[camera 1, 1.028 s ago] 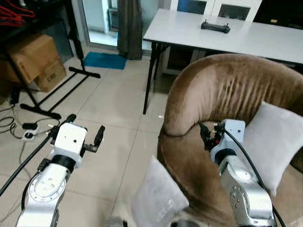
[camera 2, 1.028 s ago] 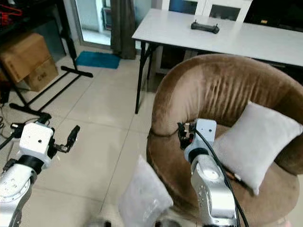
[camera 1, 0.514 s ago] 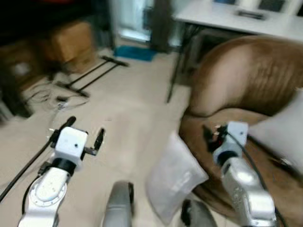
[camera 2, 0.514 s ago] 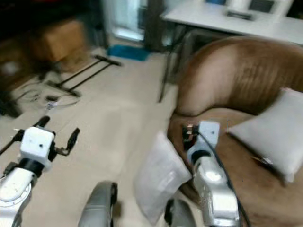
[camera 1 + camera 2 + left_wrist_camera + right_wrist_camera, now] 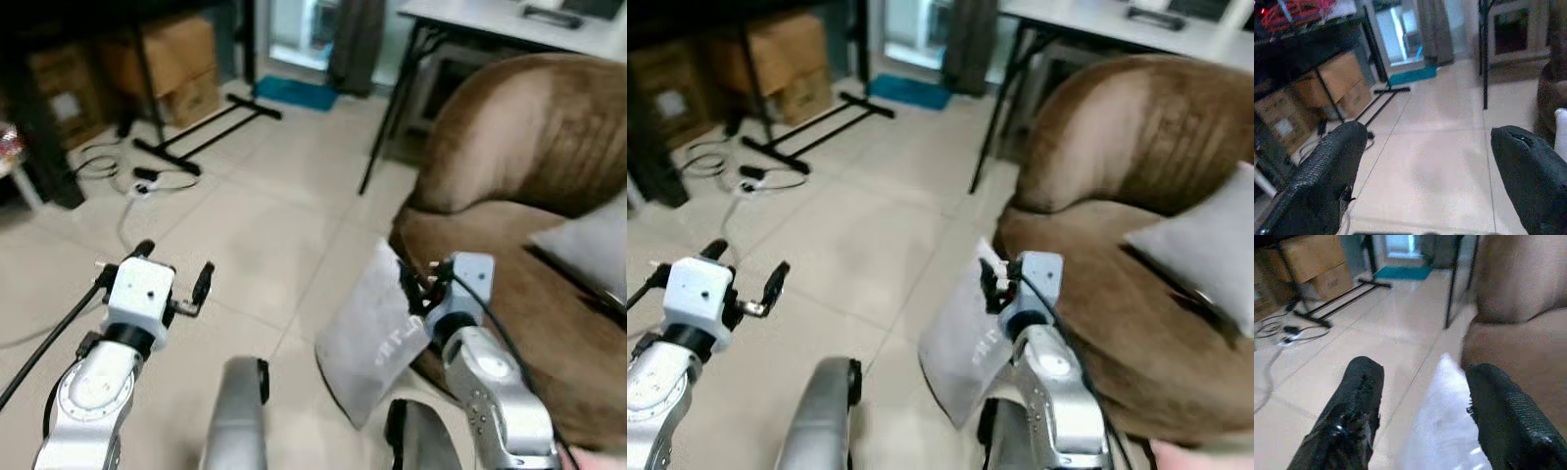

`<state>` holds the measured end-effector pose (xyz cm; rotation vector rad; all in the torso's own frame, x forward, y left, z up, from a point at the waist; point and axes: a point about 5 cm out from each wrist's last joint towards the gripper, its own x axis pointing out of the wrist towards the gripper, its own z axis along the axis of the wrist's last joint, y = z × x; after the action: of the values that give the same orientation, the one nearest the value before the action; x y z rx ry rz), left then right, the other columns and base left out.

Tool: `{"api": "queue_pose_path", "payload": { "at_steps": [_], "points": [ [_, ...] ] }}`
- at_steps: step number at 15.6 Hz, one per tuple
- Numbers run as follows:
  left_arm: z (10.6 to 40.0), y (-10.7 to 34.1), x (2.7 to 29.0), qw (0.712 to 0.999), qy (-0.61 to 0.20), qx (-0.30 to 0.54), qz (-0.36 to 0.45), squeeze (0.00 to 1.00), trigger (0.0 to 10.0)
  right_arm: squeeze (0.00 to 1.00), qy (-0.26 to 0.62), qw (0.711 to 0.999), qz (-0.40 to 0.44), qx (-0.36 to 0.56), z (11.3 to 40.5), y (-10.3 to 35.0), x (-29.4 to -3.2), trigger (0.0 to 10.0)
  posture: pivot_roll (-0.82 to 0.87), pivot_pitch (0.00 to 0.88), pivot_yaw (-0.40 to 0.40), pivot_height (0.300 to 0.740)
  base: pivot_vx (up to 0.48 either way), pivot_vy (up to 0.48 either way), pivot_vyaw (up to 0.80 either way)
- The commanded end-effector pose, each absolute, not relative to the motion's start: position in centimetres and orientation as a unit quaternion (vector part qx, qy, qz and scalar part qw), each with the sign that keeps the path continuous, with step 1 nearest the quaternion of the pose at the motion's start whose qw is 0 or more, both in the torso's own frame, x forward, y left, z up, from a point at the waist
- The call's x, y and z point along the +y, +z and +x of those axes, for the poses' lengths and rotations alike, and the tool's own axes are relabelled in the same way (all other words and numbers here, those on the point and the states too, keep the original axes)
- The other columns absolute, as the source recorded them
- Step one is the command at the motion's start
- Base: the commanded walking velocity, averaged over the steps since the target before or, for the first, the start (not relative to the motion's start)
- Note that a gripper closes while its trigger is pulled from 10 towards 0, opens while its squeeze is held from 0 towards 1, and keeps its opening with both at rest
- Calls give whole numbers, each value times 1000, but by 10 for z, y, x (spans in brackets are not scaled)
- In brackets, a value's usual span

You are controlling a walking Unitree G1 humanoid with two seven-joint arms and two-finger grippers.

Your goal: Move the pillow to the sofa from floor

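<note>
A pale grey square pillow (image 5: 377,338) stands on the beige tiled floor (image 5: 265,215), leaning against the round brown velvet sofa (image 5: 519,186). The right gripper (image 5: 419,284) hovers above it, fingers spread, empty. The left gripper (image 5: 174,276) hangs wide open over bare tiles.

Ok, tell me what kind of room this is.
Probably a home living room doubling as a work area: a brown sofa with a grey cushion, a white table, and cardboard boxes on the tiled floor.

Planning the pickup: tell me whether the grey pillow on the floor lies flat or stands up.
Standing up: the grey fabric pillow rests on its lower edge on the tiled floor, leaning against the brown sofa.
</note>
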<state>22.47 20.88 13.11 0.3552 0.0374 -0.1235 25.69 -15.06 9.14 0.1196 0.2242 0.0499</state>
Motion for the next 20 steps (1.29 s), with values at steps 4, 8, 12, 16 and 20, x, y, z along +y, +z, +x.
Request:
{"api": "queue_pose_path", "payload": {
  "at_steps": [4, 8, 12, 16, 20],
  "points": [
    [227, 133, 206, 982, -66, 14, 178, 1000, 10000, 1000, 7, 993, 46, 109, 259, 89, -157, 10000, 105, 0, -48, 576, 129, 0, -144],
    [227, 133, 206, 982, -68, 14, 178, 1000, 10000, 1000, -11, 994, 41, 99, 260, 89, -161, 10000, 102, 0, -49, 576, 262, 0, -306],
    [227, 132, 206, 982, -68, 15, 178, 1000, 10000, 1000, -9, 994, 43, 100, 261, 90, -161, 10000, 102, 0, -49, 576, 263, 0, 0],
    [228, 132, 207, 981, -70, 15, 179, 1000, 10000, 1000, -8, 995, 29, 94, 263, 90, -158, 10000, 108, 0, -51, 576, 263, 0, 800],
    [227, 132, 206, 981, -74, 16, 181, 1000, 10000, 1000, -17, 994, 38, 104, 264, 87, -161, 10000, 110, 0, -51, 576, 258, 0, 0]
  ]
}}
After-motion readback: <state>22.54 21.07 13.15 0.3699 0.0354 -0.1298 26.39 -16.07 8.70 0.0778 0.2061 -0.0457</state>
